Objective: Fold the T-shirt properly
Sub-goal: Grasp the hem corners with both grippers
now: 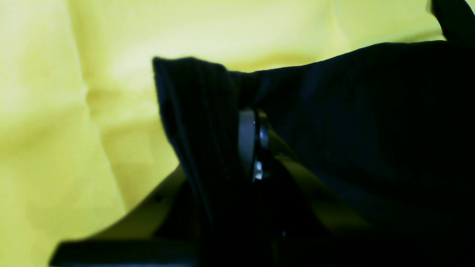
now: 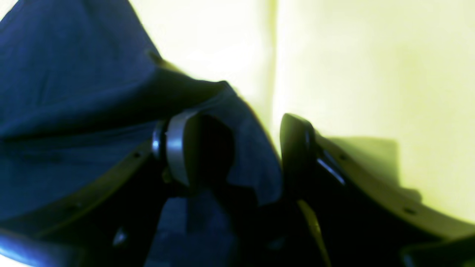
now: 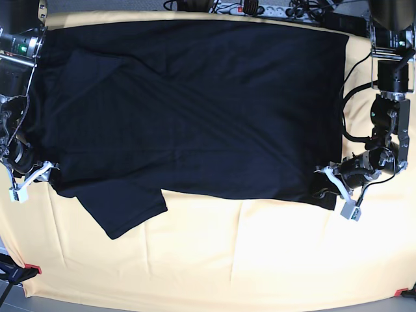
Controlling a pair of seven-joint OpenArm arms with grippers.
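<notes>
The dark T-shirt [image 3: 195, 104] lies spread flat on the yellow cloth, with one sleeve [image 3: 123, 208] sticking out toward the front left. My left gripper [image 3: 328, 187] is at the shirt's right front corner. In the left wrist view the left gripper [image 1: 256, 148] is shut on a bunched fold of the T-shirt [image 1: 371, 129]. My right gripper [image 3: 38, 175] is at the shirt's left edge. In the right wrist view the right gripper [image 2: 237, 148] has its jaws apart, and a fold of the T-shirt [image 2: 55, 74] lies between them.
The yellow cloth [image 3: 227, 260] covers the whole table, with a bare strip along the front. A power strip and cables [image 3: 260, 8] lie behind the back edge. Red clips [image 3: 32, 268] hold the cloth's front corners.
</notes>
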